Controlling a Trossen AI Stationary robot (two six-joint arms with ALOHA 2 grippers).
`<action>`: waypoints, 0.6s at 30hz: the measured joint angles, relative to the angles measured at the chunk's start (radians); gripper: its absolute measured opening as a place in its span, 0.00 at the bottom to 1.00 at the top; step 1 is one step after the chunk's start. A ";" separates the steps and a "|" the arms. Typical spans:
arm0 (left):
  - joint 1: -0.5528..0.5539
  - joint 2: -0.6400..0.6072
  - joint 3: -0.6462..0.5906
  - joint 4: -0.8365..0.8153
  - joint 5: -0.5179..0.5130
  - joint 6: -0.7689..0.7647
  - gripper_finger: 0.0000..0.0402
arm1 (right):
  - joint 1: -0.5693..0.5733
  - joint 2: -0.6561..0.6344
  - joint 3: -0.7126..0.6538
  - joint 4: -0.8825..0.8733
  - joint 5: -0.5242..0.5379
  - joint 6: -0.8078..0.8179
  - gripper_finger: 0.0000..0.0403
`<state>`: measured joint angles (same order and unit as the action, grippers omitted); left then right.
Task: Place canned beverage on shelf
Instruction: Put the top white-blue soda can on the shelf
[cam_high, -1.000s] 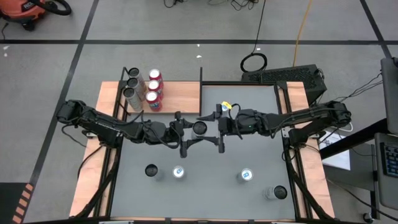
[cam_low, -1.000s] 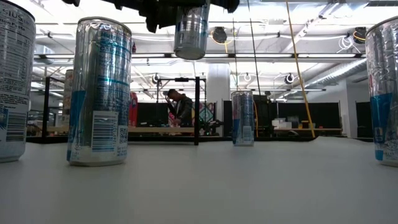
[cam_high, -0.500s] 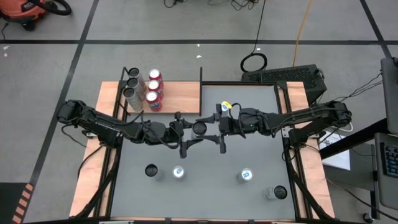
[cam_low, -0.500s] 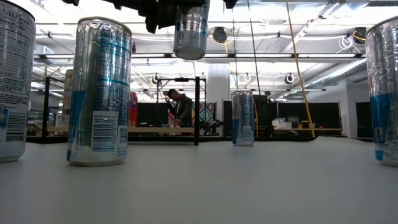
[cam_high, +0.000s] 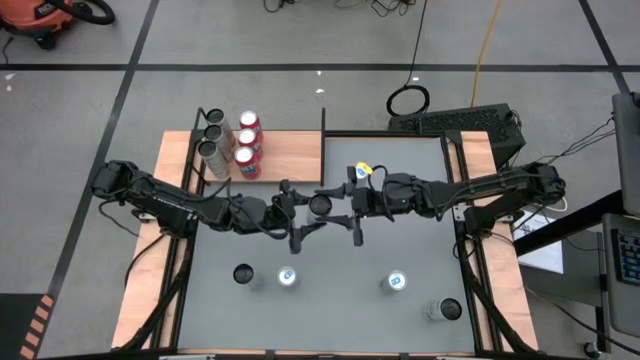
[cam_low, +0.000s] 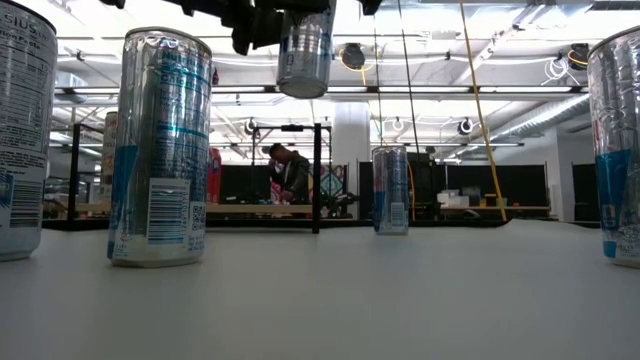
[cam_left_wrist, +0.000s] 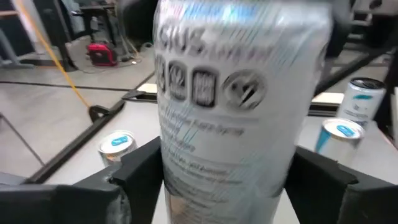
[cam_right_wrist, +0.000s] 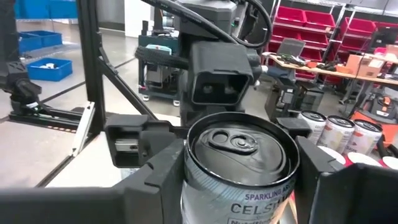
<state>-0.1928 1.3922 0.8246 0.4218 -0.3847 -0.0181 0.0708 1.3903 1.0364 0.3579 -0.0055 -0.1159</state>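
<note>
A slim silver can (cam_high: 321, 206) hangs upright high over the middle of the table, between my two grippers; the low view shows its lower part (cam_low: 305, 50). My right gripper (cam_right_wrist: 239, 180) reaches in from the right and is shut on the can just below its top. My left gripper (cam_left_wrist: 230, 186) reaches in from the left, lower down, and is open, with a finger on either side of the can's body. The shelf (cam_high: 290, 155), a light wood board with black posts, stands at the far left of the table, with several cans (cam_high: 228, 145) upright at its left end. My right gripper pinches the can's upper wall (cam_right_wrist: 191, 186), just under the rim, between its two fingers. The fingers (cam_right_wrist: 158, 180) come in level from the table's right side, one on each side of the can. The can stays upright, pull tab up, lifted well clear of the table.
Several more cans stand upright along the table's near side (cam_high: 243, 274) (cam_high: 288, 276) (cam_high: 397, 282) (cam_high: 447, 310); they loom large in the low view (cam_low: 160, 150). The shelf's right half is bare wood. A person sits in the room far behind the table (cam_low: 290, 170).
My right gripper's fingers have drawn in onto the can's top. Both arms and the can have stayed where they were above the table's middle.
</note>
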 joint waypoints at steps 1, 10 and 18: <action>0.000 0.000 0.000 0.006 -0.012 -0.001 0.74 | -0.007 0.000 0.000 -0.002 0.000 0.002 0.41; -0.001 -0.055 0.003 -0.082 -0.077 -0.067 0.93 | -0.092 0.002 0.041 -0.036 -0.079 0.030 0.40; -0.024 -0.180 0.002 -0.419 -0.228 -0.232 0.95 | -0.179 0.002 0.070 -0.036 -0.172 0.055 0.40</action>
<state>-0.2167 1.2117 0.8269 0.0031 -0.6128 -0.2500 -0.1083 1.3922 1.1063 0.3218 -0.1775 -0.0604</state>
